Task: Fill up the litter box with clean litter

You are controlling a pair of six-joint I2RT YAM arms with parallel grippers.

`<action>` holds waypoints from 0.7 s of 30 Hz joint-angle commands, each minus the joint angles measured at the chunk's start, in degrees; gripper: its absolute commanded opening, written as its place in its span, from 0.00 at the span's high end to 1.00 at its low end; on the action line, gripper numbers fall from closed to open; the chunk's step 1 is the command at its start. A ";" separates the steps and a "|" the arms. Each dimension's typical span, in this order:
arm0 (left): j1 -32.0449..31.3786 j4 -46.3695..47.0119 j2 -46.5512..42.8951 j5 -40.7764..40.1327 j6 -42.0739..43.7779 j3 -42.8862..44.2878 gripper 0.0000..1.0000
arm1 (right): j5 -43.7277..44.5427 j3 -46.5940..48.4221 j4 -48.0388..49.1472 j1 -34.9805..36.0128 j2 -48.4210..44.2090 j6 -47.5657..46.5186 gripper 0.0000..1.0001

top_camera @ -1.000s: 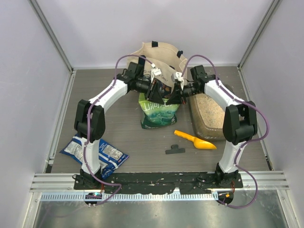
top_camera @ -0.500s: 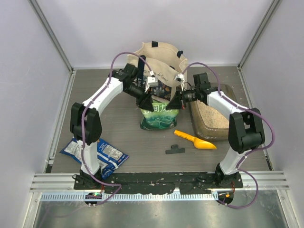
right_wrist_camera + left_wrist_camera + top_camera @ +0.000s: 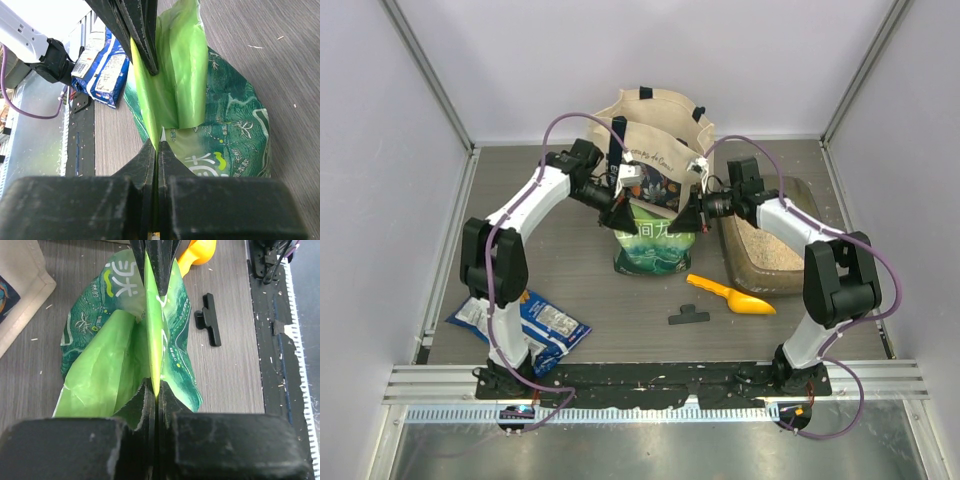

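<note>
The green-and-white pouch point(image 3: 655, 245) stands upright at the table's middle, in front of the cream tote bag point(image 3: 655, 125). My left gripper point(image 3: 623, 214) is shut on the left side of the pouch's top edge point(image 3: 154, 340). My right gripper point(image 3: 686, 214) is shut on the right side of the same edge point(image 3: 170, 85). The pouch's bright green lining shows between them. The litter box point(image 3: 790, 275) lies to the right of the pouch, with pale beige clean litter point(image 3: 760, 232) in it.
A yellow scoop point(image 3: 730, 295) and a black clip point(image 3: 687, 316) lie in front of the pouch; the clip also shows in the left wrist view point(image 3: 210, 320). A blue snack bag point(image 3: 520, 318) lies at the near left and shows in the right wrist view point(image 3: 100, 65).
The left gripper has moved a little to the left and shut on the pouch's top edge. The left arm's elbow has swung outward to the left.
</note>
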 commanded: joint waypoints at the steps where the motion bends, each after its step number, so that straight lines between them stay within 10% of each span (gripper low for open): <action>1: 2.78 -10.35 1.32 -3.62 -0.39 0.14 0.98 | 0.12 -0.23 1.49 -3.16 -5.06 1.33 0.98; 2: 2.60 -9.21 0.80 -3.63 -0.75 0.49 0.77 | 0.12 -0.23 1.49 -3.25 -5.14 1.24 0.98; 8: -4.86 22.66 -9.66 -8.02 -13.23 -5.74 0.57 | -0.85 -0.14 3.60 -3.34 -4.53 2.56 0.98; 21: -11.11 18.24 5.09 -9.78 -9.19 6.82 0.71 | -1.55 -1.11 6.24 -3.25 -5.49 2.13 0.98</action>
